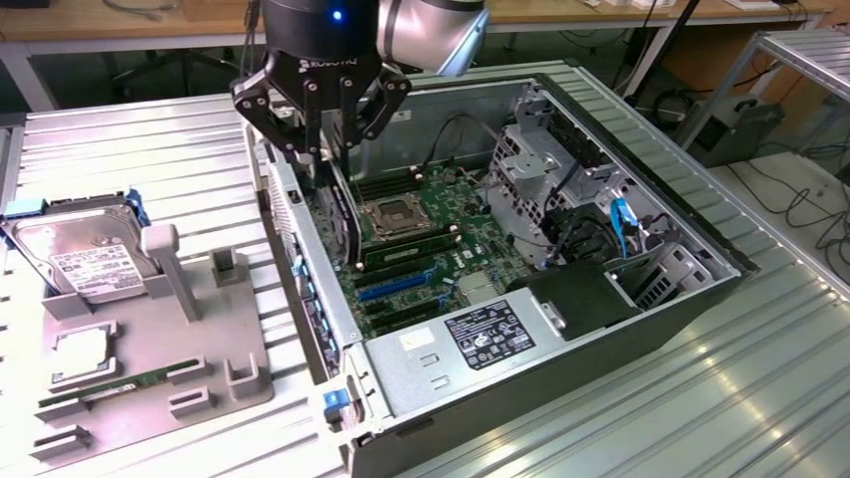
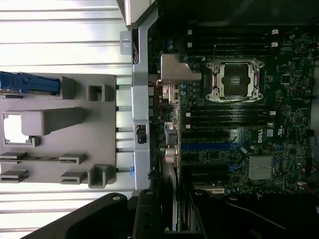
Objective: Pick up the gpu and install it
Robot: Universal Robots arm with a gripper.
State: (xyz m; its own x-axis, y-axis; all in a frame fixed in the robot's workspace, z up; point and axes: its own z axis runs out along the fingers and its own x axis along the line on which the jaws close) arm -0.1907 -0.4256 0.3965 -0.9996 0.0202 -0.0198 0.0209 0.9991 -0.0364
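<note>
My gripper [image 1: 320,139] hangs over the open computer case [image 1: 691,299], shut on the top edge of the gpu [image 1: 340,214]. The gpu is a thin dark card seen edge-on, hanging upright just inside the case's rear wall. Its lower end is above the motherboard [image 1: 445,234], beside the CPU socket [image 1: 396,214] and a little short of the blue expansion slots [image 1: 398,284]. In the wrist view the gpu [image 2: 169,199] runs out from between the dark fingers [image 2: 149,219] toward the blue slot [image 2: 207,147]. Whether the card touches the board I cannot tell.
A grey holder tray [image 1: 199,368] lies at the exterior view's left of the case, carrying a hard drive [image 1: 87,261], a processor chip [image 1: 80,351] and a memory stick [image 1: 119,386]. The drive cage [image 1: 538,169] and power supply [image 1: 485,334] take up the case's far side and front.
</note>
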